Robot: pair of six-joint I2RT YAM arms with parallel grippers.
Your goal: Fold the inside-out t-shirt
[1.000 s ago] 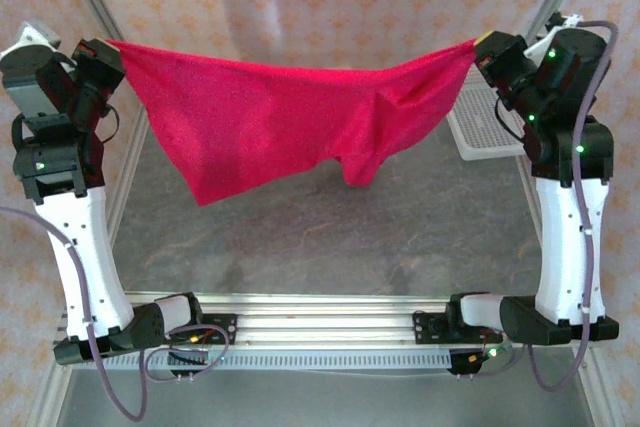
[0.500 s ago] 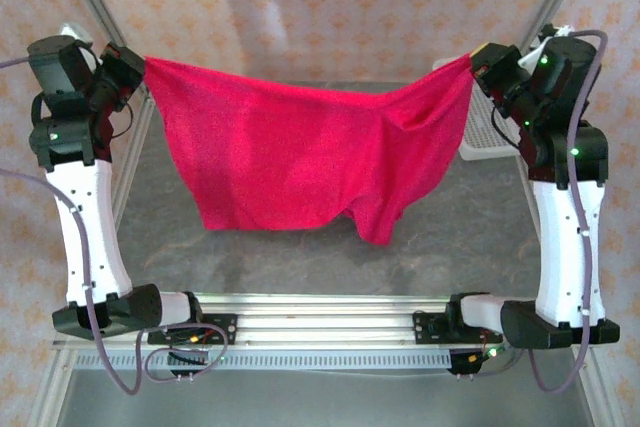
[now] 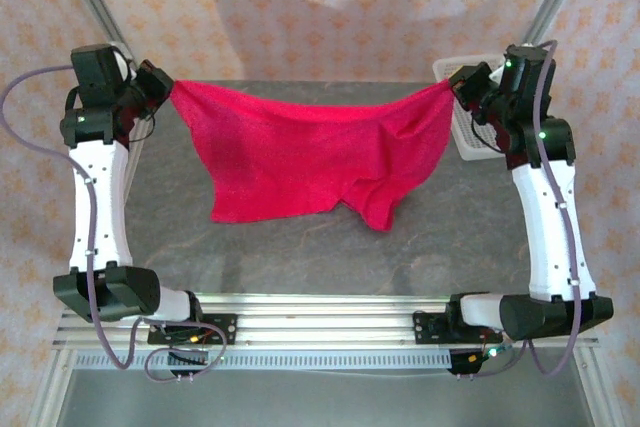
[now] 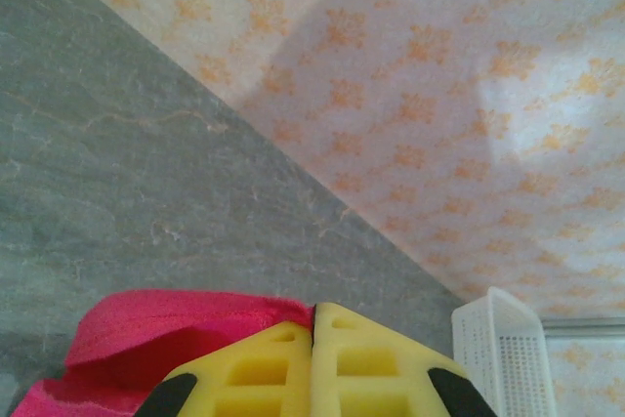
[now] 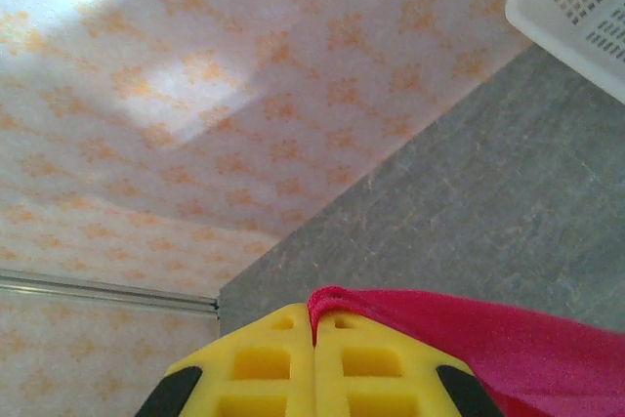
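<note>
Jaws of left gripper (image 4: pixel 313 314) clamped on one corner of the red t-shirt (image 3: pixel 310 152), cloth bunched left of its yellow fingers (image 4: pixel 254 370). Jaws of right gripper (image 5: pixel 313 324) clamped on the opposite corner, cloth running off to the right. Shirt hangs stretched between both, sagging over the grey table (image 3: pixel 300 247); can't tell if the hem touches. White basket (image 3: pixel 468 137) just under the right gripper.

No readable lettering, label, brand, number or sign on inside-out t-shirt (image 3: pixel 300 162), white basket (image 4: pixel 493 349), patterned backdrop (image 3: pixel 350 7) or tabletop (image 3: pixel 300 247).
</note>
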